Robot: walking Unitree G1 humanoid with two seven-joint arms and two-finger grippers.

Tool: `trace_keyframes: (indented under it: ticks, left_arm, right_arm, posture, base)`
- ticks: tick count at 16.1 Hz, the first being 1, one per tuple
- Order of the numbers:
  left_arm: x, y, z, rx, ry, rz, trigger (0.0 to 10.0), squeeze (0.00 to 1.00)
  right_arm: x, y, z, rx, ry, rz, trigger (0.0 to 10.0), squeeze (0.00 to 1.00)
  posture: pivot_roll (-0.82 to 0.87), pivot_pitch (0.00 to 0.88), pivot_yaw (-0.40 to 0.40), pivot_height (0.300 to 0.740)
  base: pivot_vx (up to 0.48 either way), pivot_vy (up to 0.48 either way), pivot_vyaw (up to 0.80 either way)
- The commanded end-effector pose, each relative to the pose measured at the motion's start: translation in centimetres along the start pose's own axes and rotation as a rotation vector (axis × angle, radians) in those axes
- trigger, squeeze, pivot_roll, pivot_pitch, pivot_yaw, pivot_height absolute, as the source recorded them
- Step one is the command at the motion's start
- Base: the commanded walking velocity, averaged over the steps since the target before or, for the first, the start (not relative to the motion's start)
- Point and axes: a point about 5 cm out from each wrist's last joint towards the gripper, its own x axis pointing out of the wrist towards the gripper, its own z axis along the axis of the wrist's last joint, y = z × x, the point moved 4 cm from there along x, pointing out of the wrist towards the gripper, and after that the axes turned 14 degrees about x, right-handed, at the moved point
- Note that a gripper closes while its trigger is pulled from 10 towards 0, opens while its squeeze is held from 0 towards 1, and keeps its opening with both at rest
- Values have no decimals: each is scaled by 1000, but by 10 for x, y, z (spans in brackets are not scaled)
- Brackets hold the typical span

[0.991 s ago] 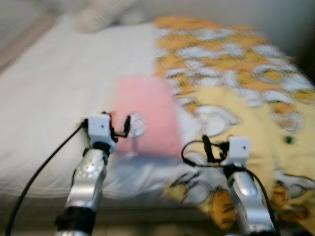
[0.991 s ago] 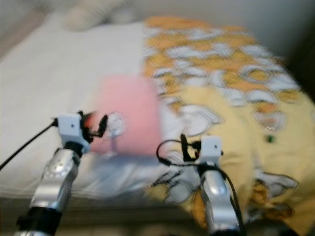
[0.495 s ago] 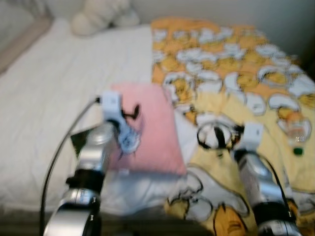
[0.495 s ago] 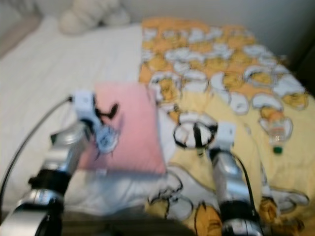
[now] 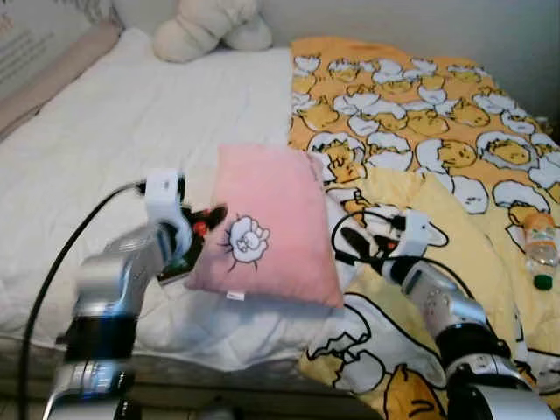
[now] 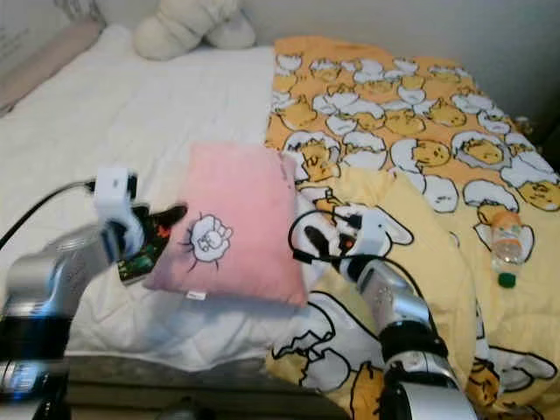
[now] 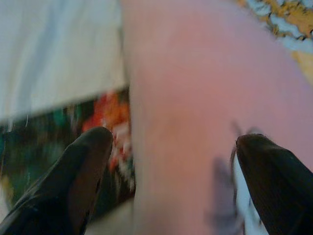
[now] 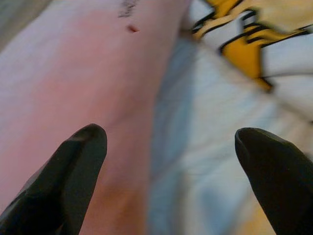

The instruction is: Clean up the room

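Note:
A pink pillow [image 5: 267,227] with a fist drawing lies on the bed, near its front edge. My left gripper [image 5: 205,222] is at the pillow's left edge, open, with the edge [image 7: 171,98] between its fingers. A dark, colourful flat packet [image 5: 178,264] pokes out from under that edge. My right gripper [image 5: 348,242] is open at the pillow's right edge, where pink cloth [image 8: 73,73] meets the white sheet. A plastic bottle [image 5: 541,248] with a green cap lies on the yellow cartoon blanket [image 5: 437,131] at the far right.
A white plush toy [image 5: 210,26] sits at the head of the bed. The white sheet [image 5: 114,131] stretches to the left of the pillow. A long pinkish bolster [image 5: 48,74] runs along the bed's left side. The blanket hangs over the front right corner.
The view has steadied and shifted. My left gripper has come off the top of the pillow to its left edge. My right gripper has drawn in to the pillow's right edge.

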Motion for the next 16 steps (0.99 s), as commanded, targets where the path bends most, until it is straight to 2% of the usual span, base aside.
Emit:
trace_keyframes:
  ticks: [1,2,4,5,7,8,10,13,16]
  left_arm:
    - [-5,-8,-1,-33,11,-22,10000,0]
    - [-7,-20,-10,-72,21,-44,10000,0]
    - [-6,-31,-16,-80,22,-47,10000,0]
    - [3,-47,-13,-86,-10,-61,10000,0]
    - [5,-59,-3,-119,-52,-75,10000,0]
    - [6,-64,1,-84,-72,-77,10000,0]
    - [8,-64,-2,-31,-54,-73,10000,0]
    - [18,-64,-33,0,49,-64,10000,0]
    - [31,-69,-52,30,91,-74,10000,0]
  right_arm:
    - [2,3,1,28,1,22,10000,0]
    - [5,4,-5,44,13,21,10000,0]
    - [8,5,-9,84,13,16,10000,0]
    - [15,13,-11,85,1,13,10000,0]
    - [20,21,-19,67,8,30,10000,0]
    - [19,19,-24,103,4,23,10000,0]
    - [17,13,-32,123,15,2,10000,0]
    - [12,3,-45,120,45,-33,10000,0]
    - [9,-6,-48,145,46,-70,10000,0]
  posture:
    - [182,11,-79,740]
    - [200,32,-90,740]
    - [211,49,-106,740]
    - [223,61,-114,740]
    - [208,72,-104,740]
    - [202,78,-98,740]
    - [195,81,-89,740]
    - [181,88,-74,740]
    - [167,91,-69,740]
  base:
    - [0,0,0]
    - [0,0,0]
    - [0,0,0]
    - [0,0,0]
    - [0,0,0]
    - [0,0,0]
    - [0,0,0]
    - [0,0,0]
    - [0,0,0]
